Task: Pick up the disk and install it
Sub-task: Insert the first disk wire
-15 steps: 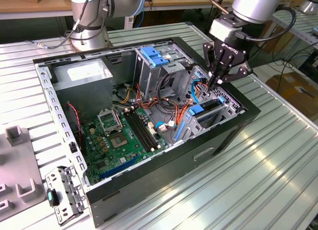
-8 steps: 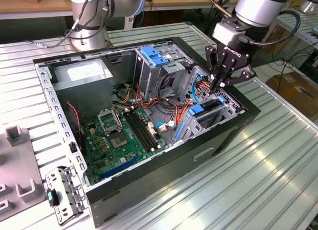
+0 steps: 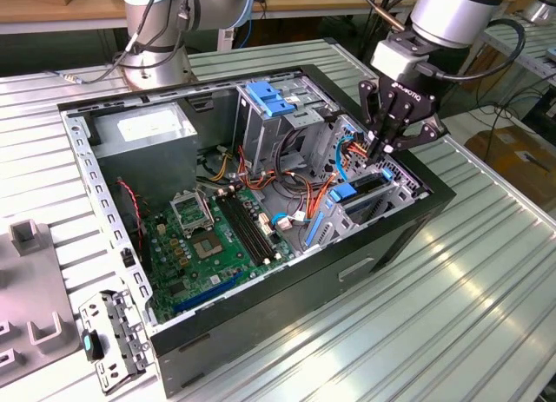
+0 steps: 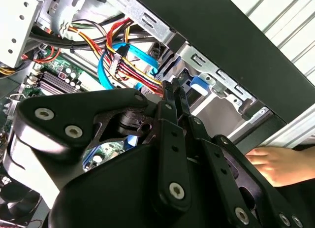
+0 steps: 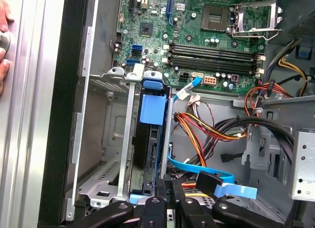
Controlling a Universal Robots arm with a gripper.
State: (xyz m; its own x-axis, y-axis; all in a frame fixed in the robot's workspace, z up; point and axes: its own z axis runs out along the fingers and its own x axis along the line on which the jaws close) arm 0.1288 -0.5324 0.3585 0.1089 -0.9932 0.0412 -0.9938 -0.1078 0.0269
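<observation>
The tool, a black assembly of bolted linkage plates, hung low over the drive bay at the end of the open computer case toward the exterior view's right. Its two slim fingers stood nearly closed, their tips just above the bundled cables.

The disk sat edge-up in the perforated sheet-metal bay, in a slot between two thin steel dividers; a glossy blue plastic tab capped its carrier, and blue rails ran down its sides. Most of its body was sunk into the slot, so no label could be made out. In the exterior view the disk showed as a blue strip beneath the tool.

Red, orange and yellow wires and a flat blue ribbon cable tangled beside the bay. The green motherboard lay on the case floor, with dark memory slots and a bare metal processor socket. The case rested on a ribbed aluminium surface. A person's hand showed apart from the case, partly cut off.
</observation>
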